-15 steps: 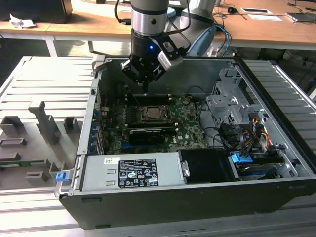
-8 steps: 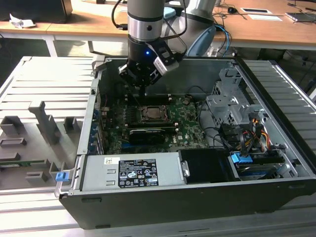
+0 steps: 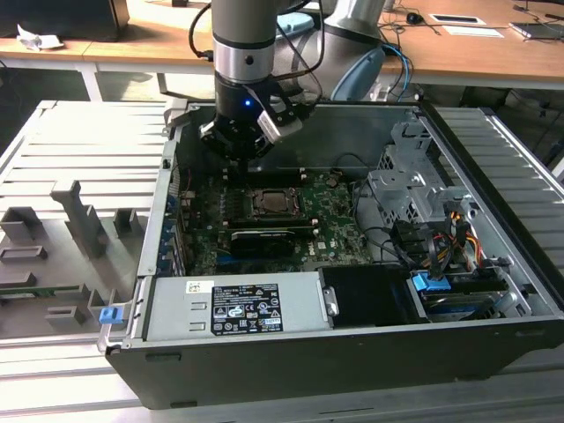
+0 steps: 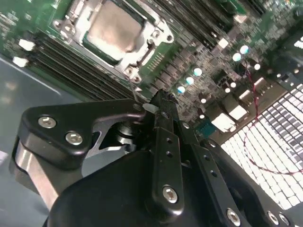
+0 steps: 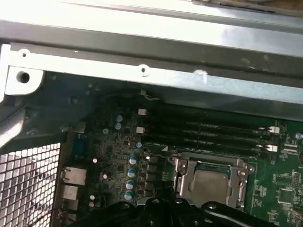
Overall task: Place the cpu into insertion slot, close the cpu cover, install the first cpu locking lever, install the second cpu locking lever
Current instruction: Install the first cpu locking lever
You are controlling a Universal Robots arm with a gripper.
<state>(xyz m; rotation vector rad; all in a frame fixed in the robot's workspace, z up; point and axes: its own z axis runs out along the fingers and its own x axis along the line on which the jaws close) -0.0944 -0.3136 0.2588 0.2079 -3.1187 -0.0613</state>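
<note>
The cpu (image 4: pixel 113 28) lies flat in the insertion slot (image 3: pixel 267 204) amid the green motherboard, its silver top showing. The cpu cover (image 4: pixel 90 12) lies down around it as a metal frame; in the first wrist view the cover (image 5: pixel 182 172) frames the cpu (image 5: pixel 210 182) too. My gripper (image 3: pixel 236 157) hangs above the board, behind the socket toward the case's back wall. In the second wrist view its black fingers (image 4: pixel 163 142) are pressed together with nothing between them, the gripper (image 4: pixel 158 100) a short way from the socket's corner.
Black memory slots (image 5: pixel 203 127) run beside the socket. A black card (image 3: pixel 263 240) lies in front of it, then a silver power supply (image 3: pixel 238 308). A drive cage (image 3: pixel 405 189) and cables (image 3: pixel 441 238) fill the exterior view's right. A grey fixture tray (image 3: pixel 70 229) sits outside the case.
</note>
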